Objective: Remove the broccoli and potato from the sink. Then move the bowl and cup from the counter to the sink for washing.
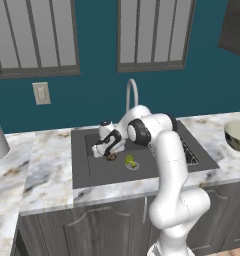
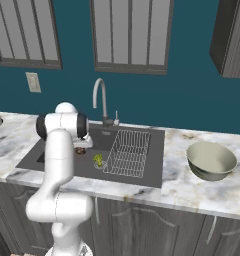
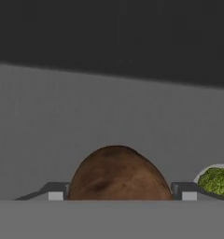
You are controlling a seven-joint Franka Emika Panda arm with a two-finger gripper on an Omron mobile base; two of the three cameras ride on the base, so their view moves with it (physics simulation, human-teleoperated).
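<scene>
With the gripper [image 3: 118,196] lowered into the sink [image 1: 82,172], jaws apart astride the potato [image 3: 117,175] on the basin floor beside the drain, close squarely on its middle, avoiding the nearby broccoli [image 3: 217,181].

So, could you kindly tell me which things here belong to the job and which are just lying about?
Job: brown oval potato; yellow-green broccoli; dark grey sink; cream bowl; marble counter; open gripper.
Lying about: wire rack; chrome faucet.
</scene>
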